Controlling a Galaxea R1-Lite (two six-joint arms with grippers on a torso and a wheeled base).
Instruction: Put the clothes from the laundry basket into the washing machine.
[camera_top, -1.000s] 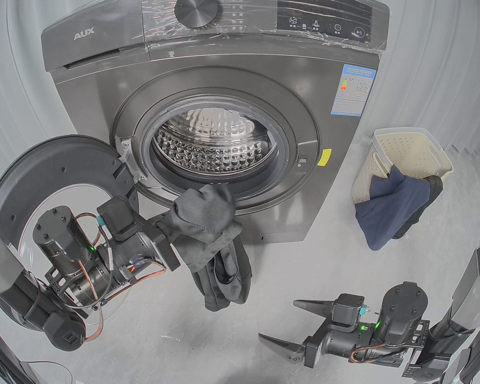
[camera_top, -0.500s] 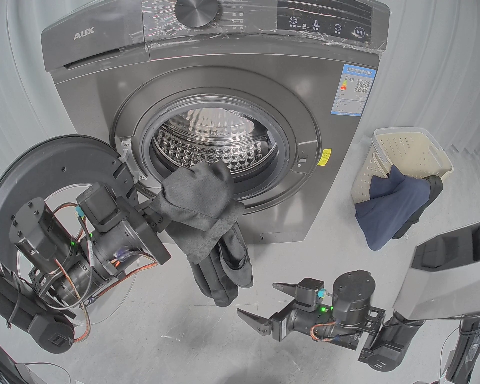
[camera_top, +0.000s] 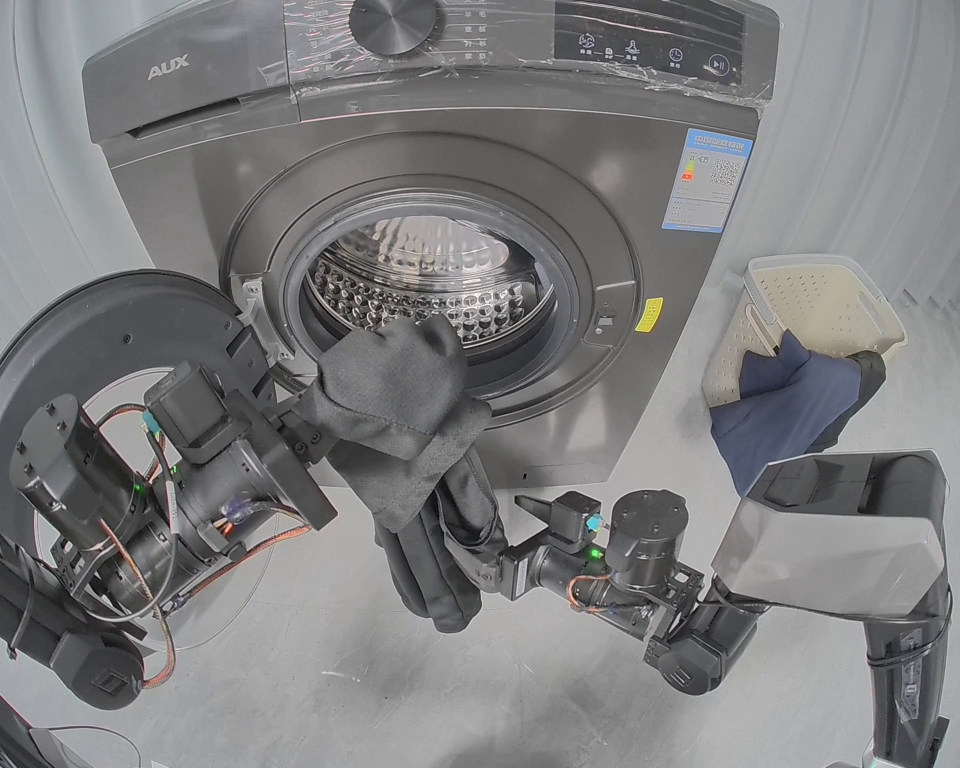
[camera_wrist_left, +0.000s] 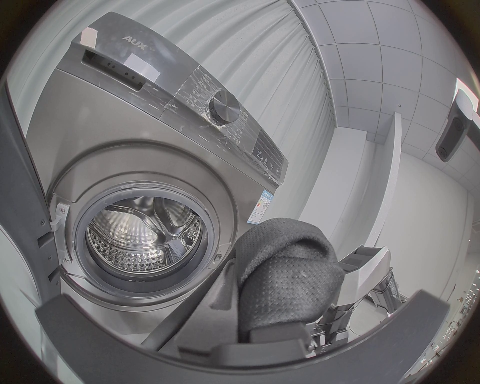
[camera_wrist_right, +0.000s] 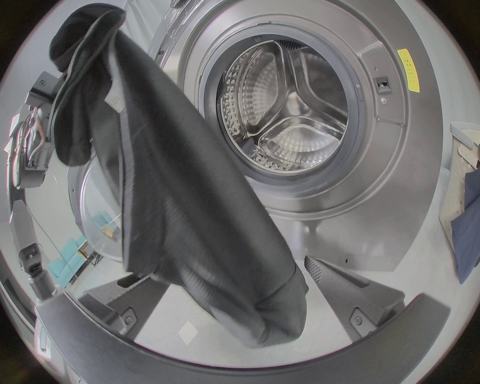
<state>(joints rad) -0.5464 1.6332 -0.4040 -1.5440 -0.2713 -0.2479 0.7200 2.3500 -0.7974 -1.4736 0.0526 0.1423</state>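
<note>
A dark grey garment (camera_top: 395, 400) hangs in front of the washing machine's drum opening (camera_top: 430, 285), its top at the opening's lower rim. My left gripper (camera_top: 312, 428) is shut on the garment's upper part, and the cloth (camera_wrist_left: 287, 272) drapes over its fingers. The lower folds (camera_top: 440, 570) dangle toward the floor. My right gripper (camera_top: 487, 556) is open, with these folds (camera_wrist_right: 200, 225) hanging between its fingers (camera_wrist_right: 350, 295). The cream laundry basket (camera_top: 835, 290) stands at the right of the machine, a navy garment (camera_top: 780, 415) spilling over its rim.
The round washer door (camera_top: 110, 340) stands swung open at the left, just behind my left arm. The steel drum (camera_wrist_right: 285, 110) holds no clothes that I can see. Bare grey floor (camera_top: 600, 720) lies in front of the machine.
My left gripper lifted the grey garment up to the drum opening's rim. My right arm swung in from the lower right, and its open fingers now straddle the garment's hanging end.
</note>
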